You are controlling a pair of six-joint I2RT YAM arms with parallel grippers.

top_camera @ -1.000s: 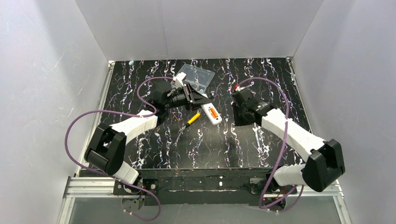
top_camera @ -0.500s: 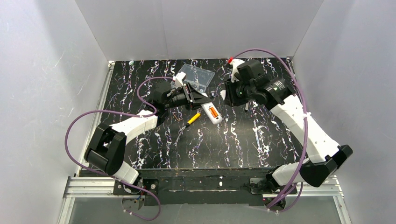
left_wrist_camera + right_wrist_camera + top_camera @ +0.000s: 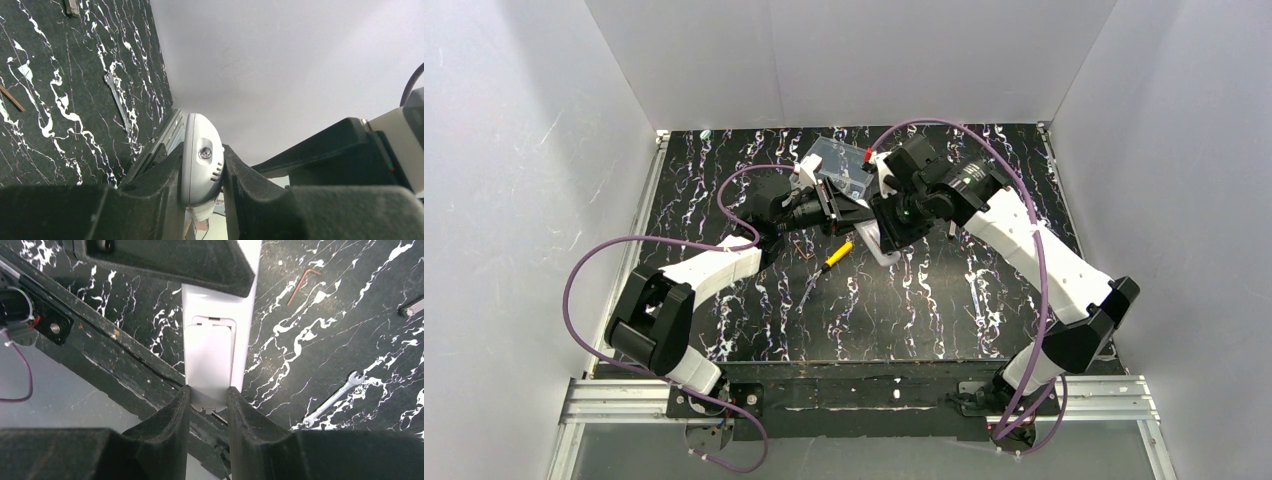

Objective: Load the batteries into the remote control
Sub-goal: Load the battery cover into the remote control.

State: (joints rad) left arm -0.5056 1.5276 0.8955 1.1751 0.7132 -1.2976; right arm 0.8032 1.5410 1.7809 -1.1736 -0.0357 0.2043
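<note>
On the black marbled table (image 3: 724,330), both arms are brought together a little behind the middle, toward the far edge, just in front of the clear compartmented box (image 3: 849,160). The remote control (image 3: 215,300) is found there, with its back turned up. Its rounded end is clamped between the closed left fingers (image 3: 150,190). Whether its other end rests on the table cannot be told.

A yellow-handled screwdriver (image 3: 836,253) is seen lying just nearer the front edge than the remote. A small wrench (image 3: 332,400) and a hex key (image 3: 300,285) are spread on the table beside it, and neither is touched.

The white battery cover (image 3: 209,355) is pinched at its narrow tab end between the right fingers (image 3: 165,430), which are closed on it. The cover is laid flat over the compartment opening, and only a thin slot is left showing at its upper edge. The batteries are not seen in any view, as the opening is hidden under the cover. They are judged to be seated already.

The step in hand is judged to be the closing of the compartment. For the next move, the cover is to be slid along the remote's length until the slot is shut and the latch is caught. The left grip is to be kept firm, so that the push is resisted and the cover is not skewed.
</note>
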